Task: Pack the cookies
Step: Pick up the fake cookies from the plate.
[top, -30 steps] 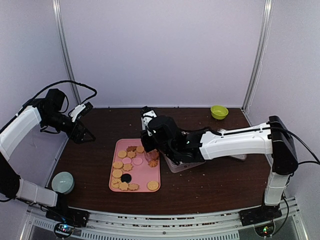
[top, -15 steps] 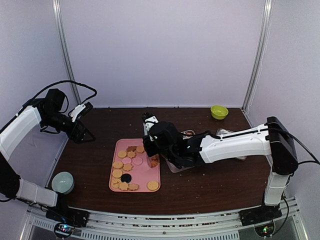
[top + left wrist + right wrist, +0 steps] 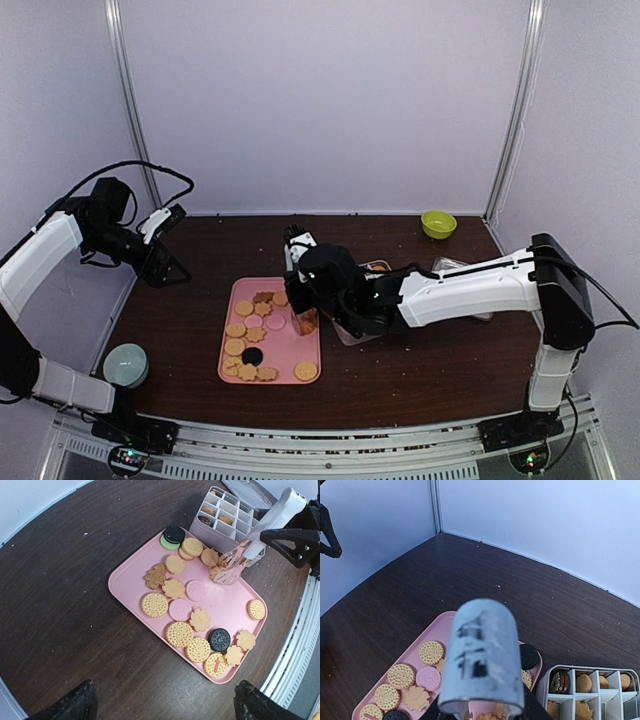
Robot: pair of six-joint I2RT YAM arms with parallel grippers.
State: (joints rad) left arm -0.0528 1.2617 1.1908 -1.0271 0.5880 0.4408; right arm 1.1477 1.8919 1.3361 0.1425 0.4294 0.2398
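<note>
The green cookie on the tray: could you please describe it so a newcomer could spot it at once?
Find the pink tray on the dark table, then its corner beside the white divided box. The green cookie lies there, partly under a black round cookie; it is the only green one on the tray.

Brown table (image 3: pixel 180 310) with tray (image 3: pixel 286 347), box (image 3: pixel 220 534), bowl (image 3: pixel 438 223)

This looks like a robot test booth in a lab, not a home. Plain white panels (image 3: pixel 320 100) close the back and both sides, joined by metal posts (image 3: pixel 125 100) at the upper left and upper right. A dark table (image 3: pixel 430 365) sits on a metal rail frame (image 3: pixel 330 440) along the bottom edge, with a left arm (image 3: pixel 45 250) and a right arm (image 3: pixel 470 285) mounted there.
</note>
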